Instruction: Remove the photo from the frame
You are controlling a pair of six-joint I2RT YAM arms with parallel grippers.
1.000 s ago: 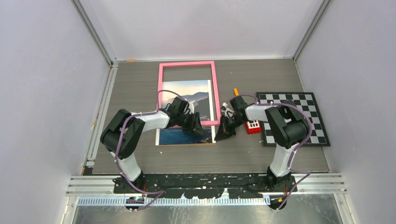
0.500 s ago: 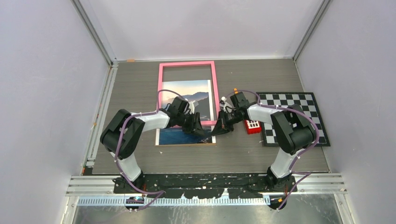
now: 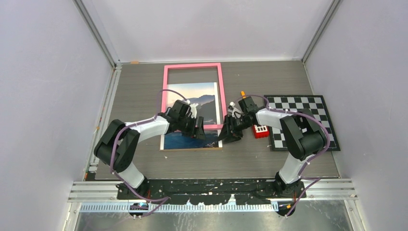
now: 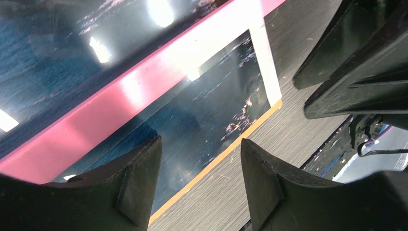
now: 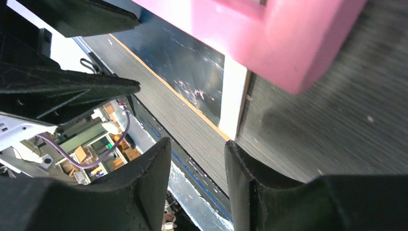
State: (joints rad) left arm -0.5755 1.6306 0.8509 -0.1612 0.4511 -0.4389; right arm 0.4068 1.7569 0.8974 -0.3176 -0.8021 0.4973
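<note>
**Top view.** Frame (image 3: pixel 192 66): thin pink rectangular border, flat on the grey wood-grain table (image 3: pixel 144 86). Photo (image 3: pixel 175 142): rectangular coast print. Its upper part shows inside the frame opening and its lower strip projects past the near bar. Left gripper (image 3: pixel 202 132): over the photo's lower part. Right gripper (image 3: pixel 225 136): at the frame's near right corner. Checkerboard (image 3: pixel 308 120): flat, to the right, with a small red block (image 3: pixel 260 130) at its left edge.

**Left wrist.** Left gripper (image 4: pixel 199 178): black wedge fingers parted, nothing between them. Pink bar (image 4: pixel 120 110): smooth, crossing the glossy, fleck-marked dark blue print (image 4: pixel 207 115).

**Right wrist.** Right gripper (image 5: pixel 197 183): narrow gap, nothing held. Frame corner (image 5: pixel 269 38): matte pink, blurred. Print (image 5: pixel 192 62): white margin, orange-edged.
</note>
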